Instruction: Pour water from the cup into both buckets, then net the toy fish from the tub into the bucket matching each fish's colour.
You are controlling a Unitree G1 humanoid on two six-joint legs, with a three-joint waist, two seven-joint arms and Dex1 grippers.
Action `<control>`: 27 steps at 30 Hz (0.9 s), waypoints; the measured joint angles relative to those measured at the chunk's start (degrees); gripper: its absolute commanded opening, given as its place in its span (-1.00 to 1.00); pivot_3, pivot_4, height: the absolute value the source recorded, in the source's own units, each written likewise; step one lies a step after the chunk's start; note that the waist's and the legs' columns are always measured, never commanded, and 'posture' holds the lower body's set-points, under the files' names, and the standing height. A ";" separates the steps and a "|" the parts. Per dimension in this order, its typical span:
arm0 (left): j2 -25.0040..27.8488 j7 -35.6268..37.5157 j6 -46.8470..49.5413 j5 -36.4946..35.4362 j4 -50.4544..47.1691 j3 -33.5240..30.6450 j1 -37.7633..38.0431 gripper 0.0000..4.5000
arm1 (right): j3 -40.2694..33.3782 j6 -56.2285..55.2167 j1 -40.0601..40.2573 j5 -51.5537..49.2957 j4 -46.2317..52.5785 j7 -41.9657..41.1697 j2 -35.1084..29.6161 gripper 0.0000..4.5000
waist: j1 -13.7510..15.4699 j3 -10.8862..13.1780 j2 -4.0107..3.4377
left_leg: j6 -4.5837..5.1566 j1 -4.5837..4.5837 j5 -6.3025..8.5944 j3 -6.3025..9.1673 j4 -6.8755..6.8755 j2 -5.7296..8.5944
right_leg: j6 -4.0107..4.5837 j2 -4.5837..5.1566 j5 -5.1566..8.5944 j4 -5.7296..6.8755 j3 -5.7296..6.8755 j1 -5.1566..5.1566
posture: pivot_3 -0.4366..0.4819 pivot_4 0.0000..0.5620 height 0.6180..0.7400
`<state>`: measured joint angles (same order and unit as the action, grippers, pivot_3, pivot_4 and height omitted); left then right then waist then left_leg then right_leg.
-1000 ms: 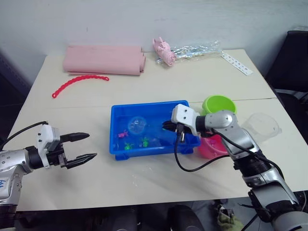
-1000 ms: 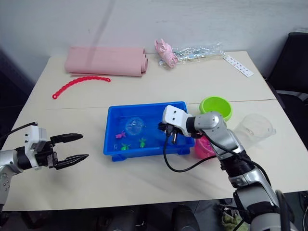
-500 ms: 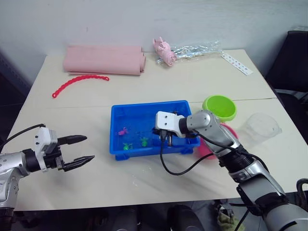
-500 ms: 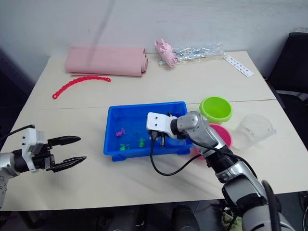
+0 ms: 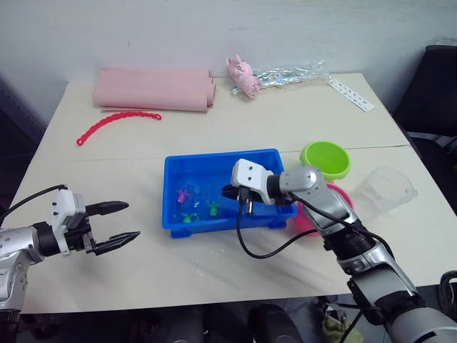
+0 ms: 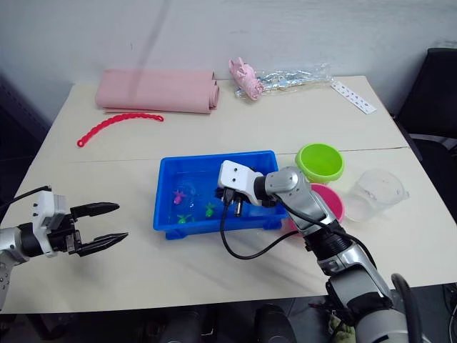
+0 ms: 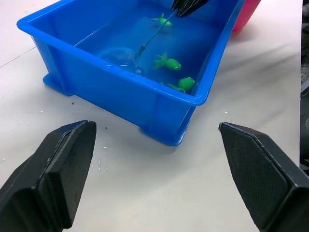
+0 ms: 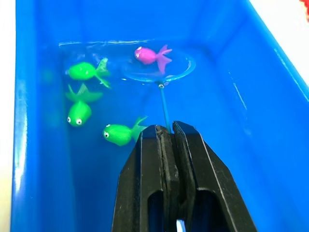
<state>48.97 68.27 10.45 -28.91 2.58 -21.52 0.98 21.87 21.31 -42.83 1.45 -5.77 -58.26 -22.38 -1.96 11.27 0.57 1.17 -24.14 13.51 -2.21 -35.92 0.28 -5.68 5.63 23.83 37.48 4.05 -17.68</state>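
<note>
Bare tabletop (image 5: 214, 268) surrounds our spread-fingered left gripper (image 5: 127, 220) at lower left; mid-frame, our right gripper (image 8: 167, 133) is clamping the net (image 8: 158, 72) under a pink fish (image 8: 149, 54) inside the tub (image 5: 173, 223).

The tub (image 8: 270, 87) is seen as glossy blue plastic; the green toy fish (image 8: 119, 134) and pink toy fish (image 8: 150, 55) look smooth and shiny; the right gripper (image 8: 166, 133) appears as matt black plastic; the cup (image 5: 389, 187) is frosted clear plastic.

Four fish are counted in the one tub (image 8: 270, 96): one pink fish (image 8: 150, 54) and three green fish (image 8: 77, 115). Two buckets are seen, one green (image 6: 320, 161), one pink (image 6: 325, 204), with one cup (image 6: 376, 191) and one net (image 8: 159, 72).
</note>
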 measured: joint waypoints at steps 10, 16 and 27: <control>-0.03 0.02 -0.03 0.01 0.30 0.04 -0.67 0.98 | -4.71 3.77 2.32 -4.87 4.10 -2.15 -5.13 -1.00 | 0.22 0.00 0.00 | 0.00 0.00 0.01 0.00 0.02 0.00 | 0.00 0.00 0.00 -0.04 0.00 0.01 | -0.05 -0.47 1.00; -1.04 0.18 0.67 -0.81 0.14 0.31 -3.13 0.98 | -8.19 5.63 5.90 -9.02 8.94 -3.72 -9.59 -1.00 | 0.30 0.00 0.00 | 0.02 -0.01 0.02 -0.01 0.02 0.00 | 0.00 0.01 0.00 -0.07 0.00 0.03 | -0.05 -0.47 1.00; -5.83 1.05 3.35 -3.29 -4.18 7.08 -10.57 0.98 | -22.39 8.77 17.40 -22.84 22.53 -6.51 -17.25 -1.00 | 0.51 0.02 0.03 | 0.02 0.00 0.02 0.00 0.00 0.01 | 0.00 -0.01 0.00 -0.16 0.03 0.15 | -0.05 -0.47 1.00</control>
<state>43.14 69.32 13.81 -32.20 -1.60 -14.45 -9.59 -0.51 30.08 -25.42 -21.39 16.77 -64.76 -39.63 -1.45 11.29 0.59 1.19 -24.14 13.54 -2.21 -35.93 0.29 -5.68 5.62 23.83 37.32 4.07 -17.53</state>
